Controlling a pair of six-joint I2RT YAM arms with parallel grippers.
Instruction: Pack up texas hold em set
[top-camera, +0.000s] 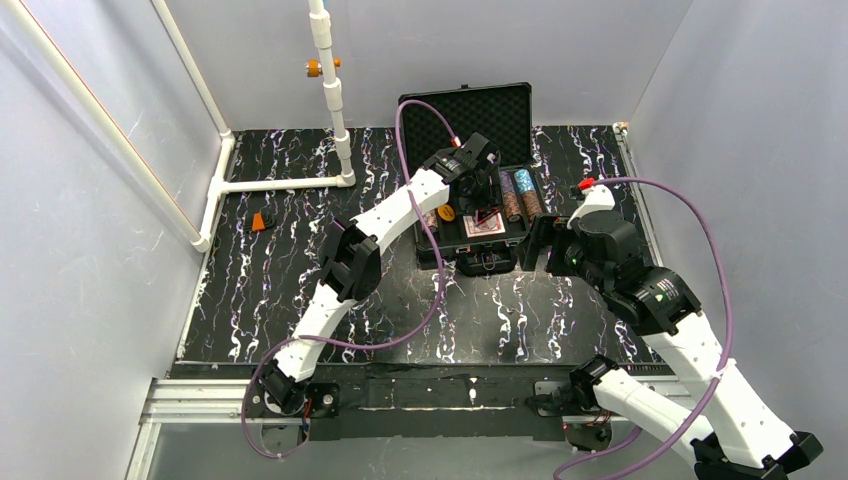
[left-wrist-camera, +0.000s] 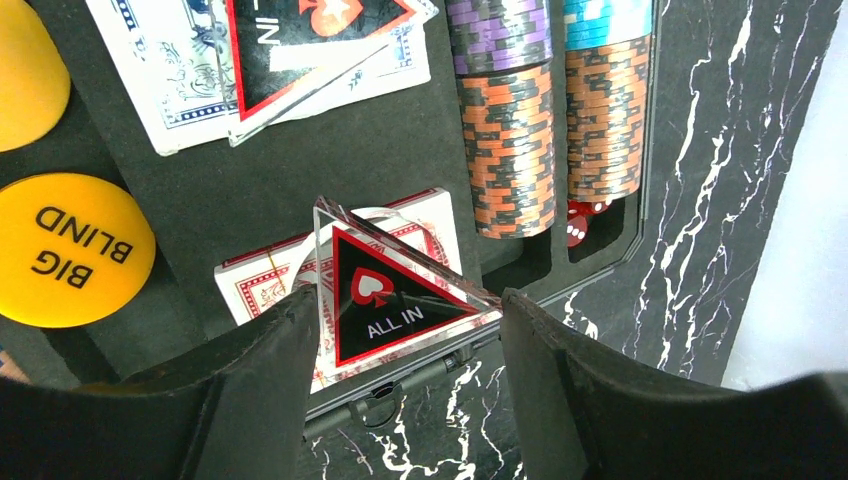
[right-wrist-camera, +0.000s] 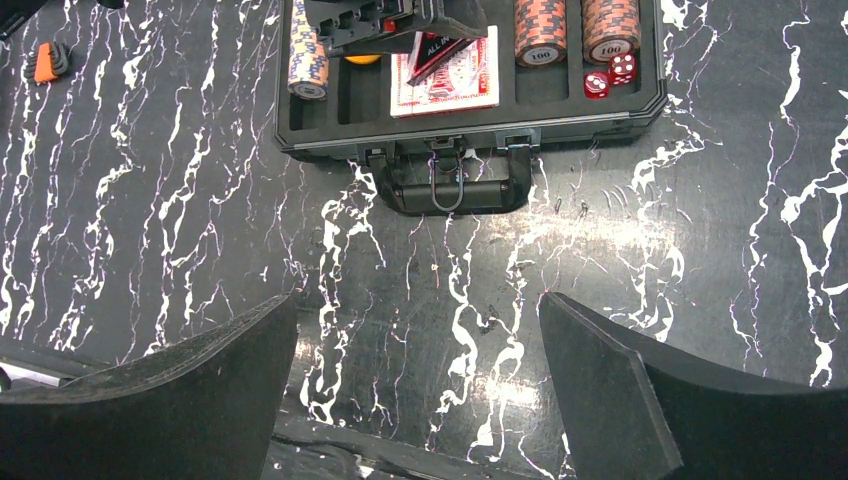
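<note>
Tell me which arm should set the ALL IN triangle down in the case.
Left. The left fingers grip the ALL IN triangle directly over the red card deck inside the case. The right fingers stand open over the table in front of the case handle, holding nothing.

Lab enclosure: plain walls (top-camera: 90, 330), PVC pipe frame (top-camera: 333, 100), marbled tabletop (top-camera: 500, 310).

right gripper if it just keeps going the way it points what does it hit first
Probably the bare marbled table, short of the case handle; the right gripper is open, depth is unclear.
</note>
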